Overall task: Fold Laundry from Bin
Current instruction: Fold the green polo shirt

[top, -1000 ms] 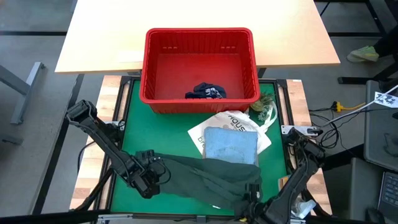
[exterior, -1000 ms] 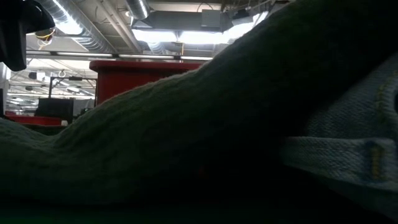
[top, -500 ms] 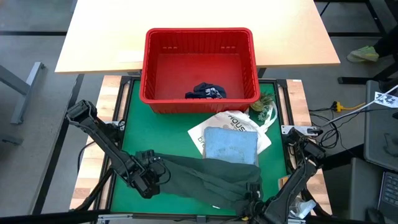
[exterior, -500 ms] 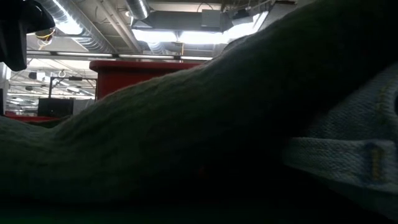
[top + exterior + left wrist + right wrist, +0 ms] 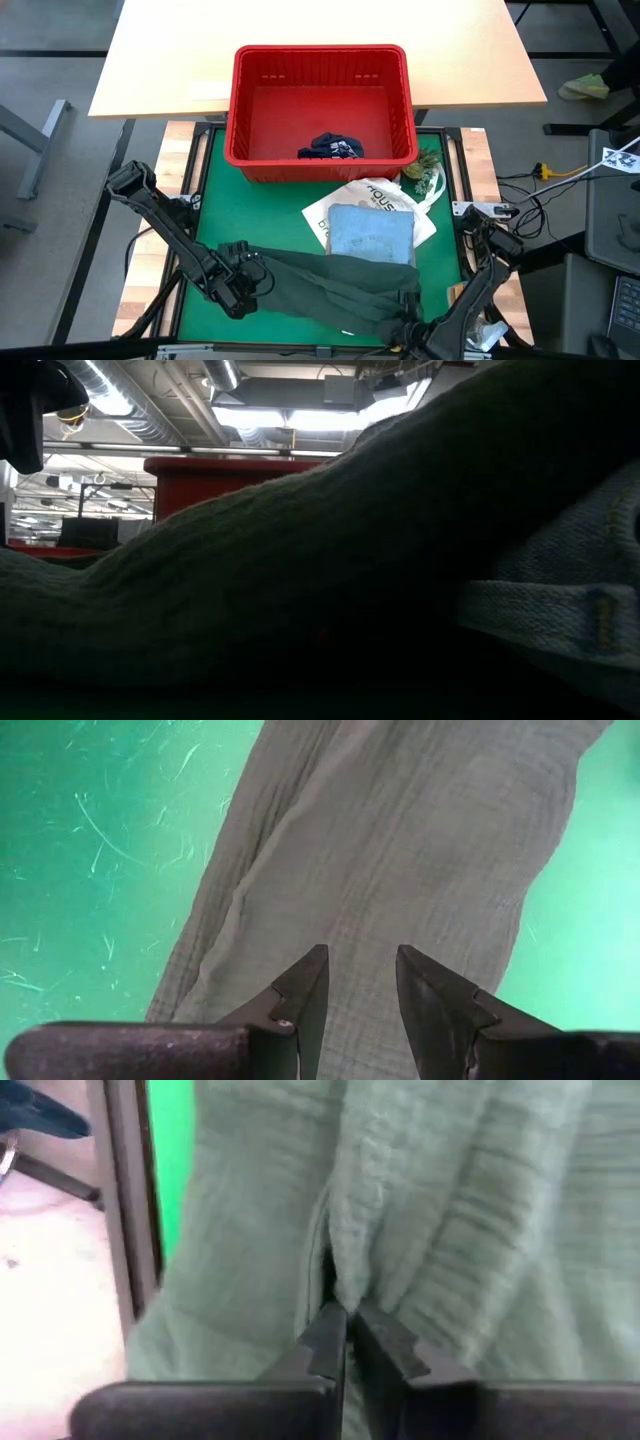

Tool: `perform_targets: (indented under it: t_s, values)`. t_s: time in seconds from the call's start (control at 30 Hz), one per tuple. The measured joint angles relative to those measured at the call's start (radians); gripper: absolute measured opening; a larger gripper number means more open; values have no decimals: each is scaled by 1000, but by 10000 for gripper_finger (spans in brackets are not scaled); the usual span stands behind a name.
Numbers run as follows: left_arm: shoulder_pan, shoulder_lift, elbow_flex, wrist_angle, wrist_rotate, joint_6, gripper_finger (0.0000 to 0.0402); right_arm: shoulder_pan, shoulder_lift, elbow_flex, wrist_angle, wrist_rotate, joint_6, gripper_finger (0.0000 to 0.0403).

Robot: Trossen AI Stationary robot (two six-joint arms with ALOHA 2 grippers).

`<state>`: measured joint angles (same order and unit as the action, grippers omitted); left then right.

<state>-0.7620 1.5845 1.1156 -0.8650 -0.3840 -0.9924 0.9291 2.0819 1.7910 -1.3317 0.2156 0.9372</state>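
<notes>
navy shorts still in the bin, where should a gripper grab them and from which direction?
Grip the top of the bunched navy shorts, coming straight down from above. They lie crumpled in a small heap on the floor of the red bin, near its front wall, so the high walls likely block any sideways approach. The raised folds should give the fingers something to pinch. Which part is the waistband cannot be told.

Overhead view straight down, low view level behind olive garment (image 5: pixel 300 590), wrist views close on it
</notes>
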Motion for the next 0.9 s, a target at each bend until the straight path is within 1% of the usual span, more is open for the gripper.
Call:
perform_targets:
  t_s: [0.13, 0.2, 0.33, 0.43, 0.53, 0.67, 0.8, 0.9]
  values:
    - [0, 0, 0, 0, 0, 0, 114, 0, -2, 94, -153, 81, 1, 7]
    - [0, 0, 0, 0, 0, 0, 114, -1, -2, 135, -233, 135, 22, 5]
    - [0, 0, 0, 0, 0, 0, 114, -14, -20, 155, -239, 250, 55, 10]
    - [0, -1, 0, 2, 0, 0, 114, -45, -28, 141, -241, 274, 51, 4]
    - [0, -1, 0, 8, -1, 0, 114, -84, -28, 113, -239, 258, 16, 7]
    - [0, -1, 0, 7, -1, 0, 114, -124, -28, 71, -241, 195, -21, 5]
    - [0, -1, 0, 7, -1, 0, 114, -132, -30, 52, -238, 131, -52, 3]
    - [0, -1, 0, 7, -1, 0, 114, -129, -45, 44, -240, 130, -48, 4]
